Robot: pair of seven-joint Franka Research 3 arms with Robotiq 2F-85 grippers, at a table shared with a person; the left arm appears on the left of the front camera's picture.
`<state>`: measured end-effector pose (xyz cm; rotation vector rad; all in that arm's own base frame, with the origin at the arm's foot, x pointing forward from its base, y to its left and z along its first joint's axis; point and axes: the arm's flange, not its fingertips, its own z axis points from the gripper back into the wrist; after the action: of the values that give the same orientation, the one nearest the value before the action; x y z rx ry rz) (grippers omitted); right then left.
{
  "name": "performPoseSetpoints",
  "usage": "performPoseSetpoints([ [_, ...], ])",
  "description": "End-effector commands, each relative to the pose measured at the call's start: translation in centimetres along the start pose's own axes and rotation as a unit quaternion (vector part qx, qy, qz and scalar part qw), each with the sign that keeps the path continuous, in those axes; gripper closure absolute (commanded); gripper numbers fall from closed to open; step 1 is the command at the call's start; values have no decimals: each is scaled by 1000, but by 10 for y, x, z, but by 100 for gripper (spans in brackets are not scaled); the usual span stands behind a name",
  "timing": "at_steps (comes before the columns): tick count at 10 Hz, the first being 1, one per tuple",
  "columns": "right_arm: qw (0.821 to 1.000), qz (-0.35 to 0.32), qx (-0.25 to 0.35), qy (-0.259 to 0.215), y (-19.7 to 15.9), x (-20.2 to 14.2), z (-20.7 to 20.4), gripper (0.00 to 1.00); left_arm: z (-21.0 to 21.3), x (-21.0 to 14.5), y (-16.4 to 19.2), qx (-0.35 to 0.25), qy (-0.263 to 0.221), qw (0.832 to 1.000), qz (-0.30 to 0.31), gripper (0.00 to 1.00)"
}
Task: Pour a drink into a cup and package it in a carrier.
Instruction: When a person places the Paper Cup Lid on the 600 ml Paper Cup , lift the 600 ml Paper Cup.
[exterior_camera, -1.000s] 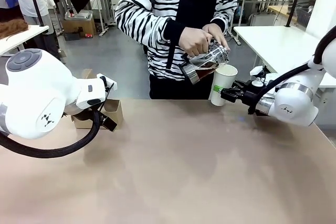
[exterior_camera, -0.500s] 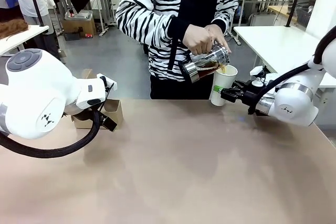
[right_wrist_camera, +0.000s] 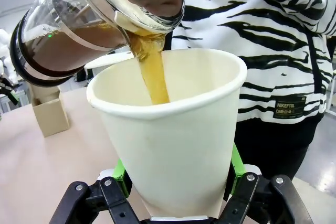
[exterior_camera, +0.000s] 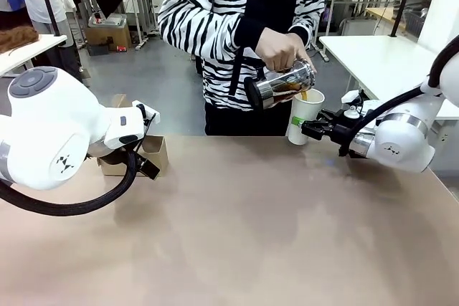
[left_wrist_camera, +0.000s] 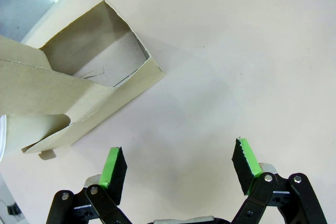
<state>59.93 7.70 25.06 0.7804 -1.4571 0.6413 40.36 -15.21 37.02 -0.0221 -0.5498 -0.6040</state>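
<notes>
A person in a striped top tilts a clear glass jug (exterior_camera: 283, 82) over a white paper cup (exterior_camera: 306, 114). The drink (right_wrist_camera: 152, 74) runs as an amber stream from the jug's spout (right_wrist_camera: 79, 24) into the cup (right_wrist_camera: 173, 129). My right gripper (exterior_camera: 312, 130) is shut on the cup's lower part near the table's far edge, and its green pads (right_wrist_camera: 122, 174) press on both sides. At the far left, the brown cardboard carrier (exterior_camera: 150, 154) stands beside my left arm. Over bare table beside the carrier (left_wrist_camera: 79, 77), my left gripper (left_wrist_camera: 181, 163) hangs open and holds nothing.
The person's hands (exterior_camera: 280, 51) hold the jug just above the cup. The tan tabletop (exterior_camera: 251, 227) is bare across the middle and front. A white table (exterior_camera: 380, 55) stands behind at the right. The carrier also shows small at the left (right_wrist_camera: 50, 111).
The person has lifted the jug's base and tipped it further over the cup, and the drink is flowing. Neither arm has moved.
</notes>
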Motion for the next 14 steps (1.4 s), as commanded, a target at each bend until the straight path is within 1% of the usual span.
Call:
performPoseSetpoints([
  [1, 1000, 5, -1, -5, 0, 0, -1, 19, 0, 0, 0, -1, -1, 1000, 0, 0],
  [14, 1000, 5, -1, -5, 0, 0, -1, 19, 0, 0, 0, -1, -1, 1000, 0, 0],
])
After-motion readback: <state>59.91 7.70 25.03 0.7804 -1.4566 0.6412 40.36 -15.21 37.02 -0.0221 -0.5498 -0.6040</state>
